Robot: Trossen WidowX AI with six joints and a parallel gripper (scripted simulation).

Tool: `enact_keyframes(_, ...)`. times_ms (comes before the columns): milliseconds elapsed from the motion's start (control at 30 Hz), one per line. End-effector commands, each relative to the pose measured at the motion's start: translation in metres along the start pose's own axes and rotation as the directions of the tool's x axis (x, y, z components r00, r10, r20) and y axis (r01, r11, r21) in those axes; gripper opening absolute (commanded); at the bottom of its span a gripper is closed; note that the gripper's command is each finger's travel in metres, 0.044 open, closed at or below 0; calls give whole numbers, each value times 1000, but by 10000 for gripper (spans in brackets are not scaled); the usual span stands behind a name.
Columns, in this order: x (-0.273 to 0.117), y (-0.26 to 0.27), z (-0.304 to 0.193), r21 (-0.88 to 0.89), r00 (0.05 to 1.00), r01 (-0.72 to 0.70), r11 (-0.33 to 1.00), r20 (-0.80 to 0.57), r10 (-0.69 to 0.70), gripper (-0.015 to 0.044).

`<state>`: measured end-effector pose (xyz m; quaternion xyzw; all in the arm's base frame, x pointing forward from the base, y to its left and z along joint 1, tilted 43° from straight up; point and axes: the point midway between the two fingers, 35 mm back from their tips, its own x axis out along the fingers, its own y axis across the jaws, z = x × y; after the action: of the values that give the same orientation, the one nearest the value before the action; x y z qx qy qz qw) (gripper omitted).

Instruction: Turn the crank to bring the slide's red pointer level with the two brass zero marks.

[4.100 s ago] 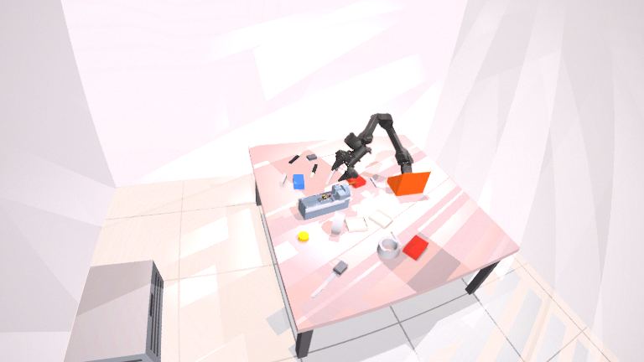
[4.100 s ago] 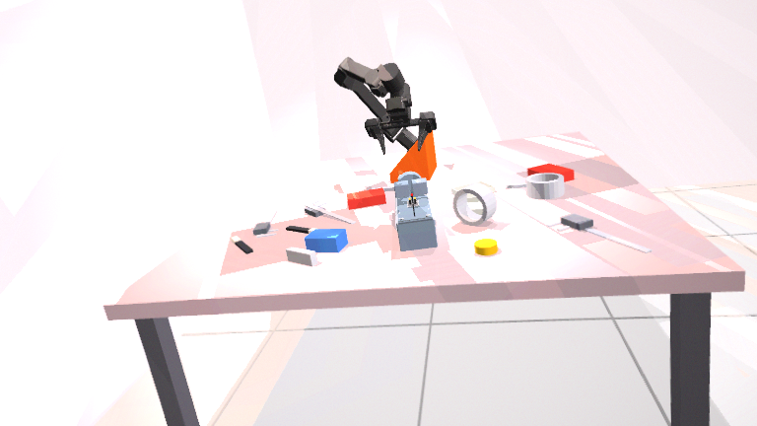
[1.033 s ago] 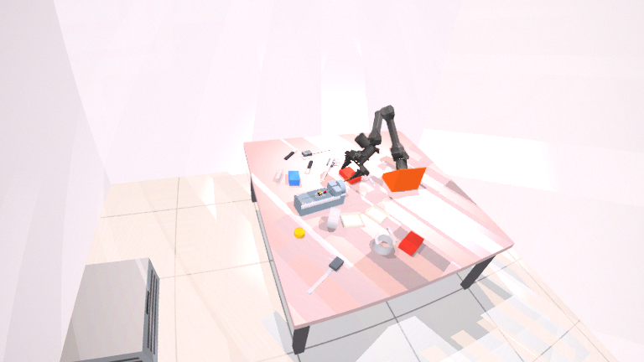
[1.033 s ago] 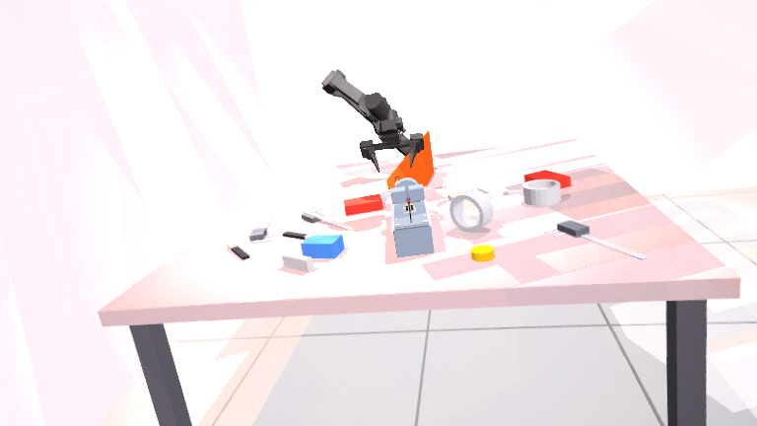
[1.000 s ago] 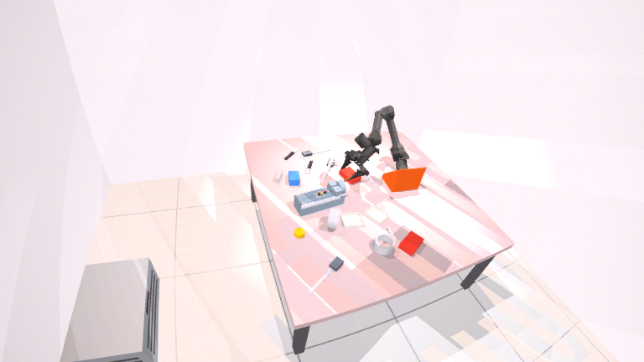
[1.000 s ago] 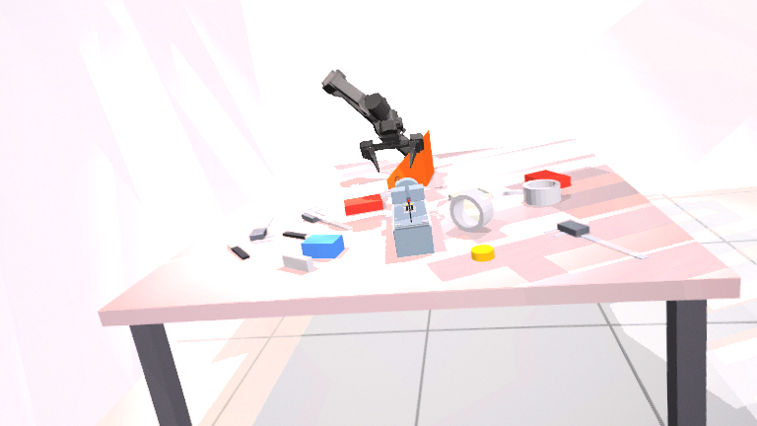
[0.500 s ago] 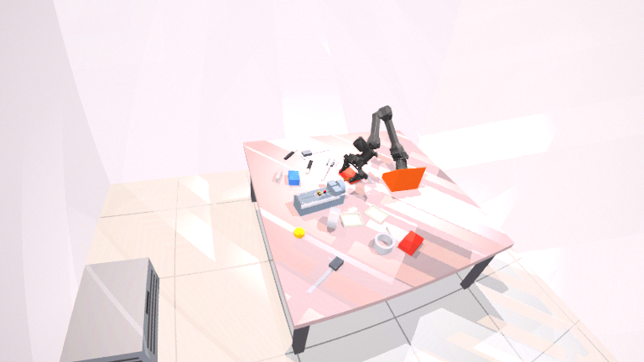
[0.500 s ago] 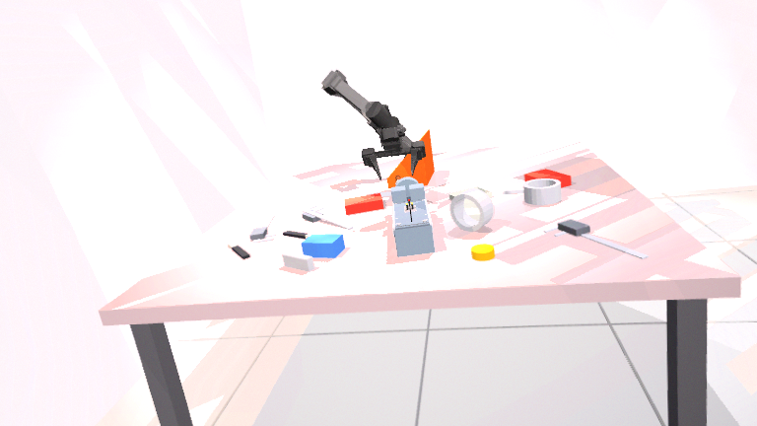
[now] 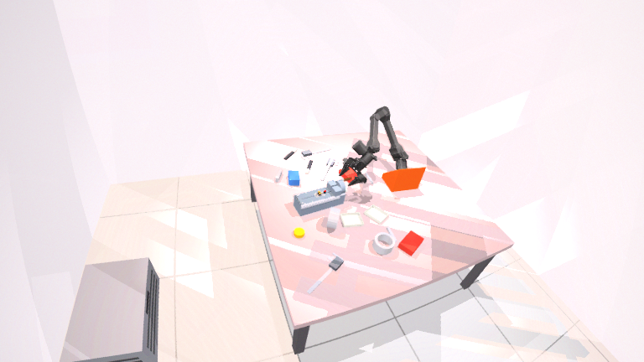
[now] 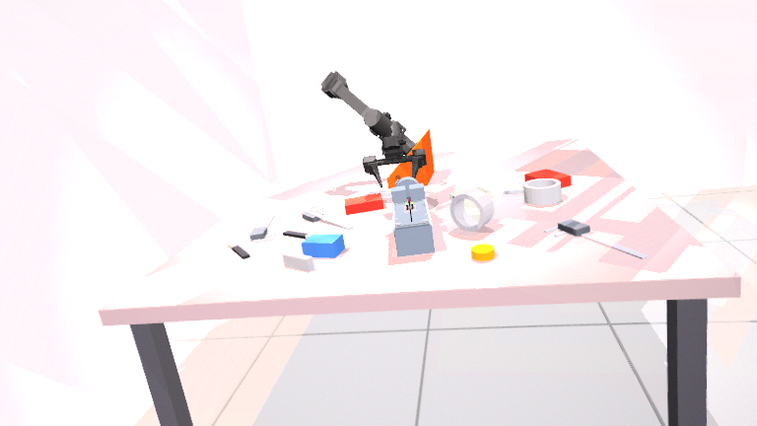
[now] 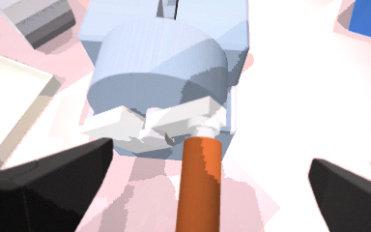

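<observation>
The blue-grey machine (image 9: 319,202) (image 10: 414,240) (image 11: 159,53) stands on the table. In the top and exterior views its small red pointer (image 9: 324,191) (image 10: 409,199) sits off the brass marks (image 9: 319,193) (image 10: 409,207), toward the crank housing; the wrist view does not show them. The crank's white arm (image 11: 185,114) is on the round housing end. Its orange handle (image 11: 200,184) points toward the wrist camera. My gripper (image 9: 346,178) (image 10: 397,180) (image 11: 209,157) is open and empty at the crank end, with the handle between the spread fingers in the wrist view, nearer the left one. Contact is not visible.
An upright grey ring (image 9: 332,219) (image 10: 489,210) and shallow white tray (image 9: 351,219) are beside the machine. A red block (image 9: 349,176) (image 10: 364,203) and blue block (image 9: 293,178) (image 10: 322,246) lie on the other side. An orange panel (image 9: 403,179) (image 10: 427,162) stands near the arm's base.
</observation>
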<state>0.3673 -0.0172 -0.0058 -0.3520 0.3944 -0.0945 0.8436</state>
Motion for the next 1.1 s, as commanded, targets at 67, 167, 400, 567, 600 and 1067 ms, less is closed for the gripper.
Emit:
enact_keyframes(67,6,3,-13,-13,1000,-9,1000,-13,9,440)
enact_keyframes(167,7,3,-13,-13,1000,-9,1000,-13,8,440)
enact_keyframes(400,7,3,-13,-13,1000,-9,1000,-13,8,256)
enact_keyframes(567,7,3,-13,-13,1000,-9,1000,-13,8,125)
enact_keyframes(600,7,3,-13,-13,1000,-9,1000,-13,8,99)
enact_keyframes(1067,5,5,-10,-13,1000,-9,1000,-13,9,0)
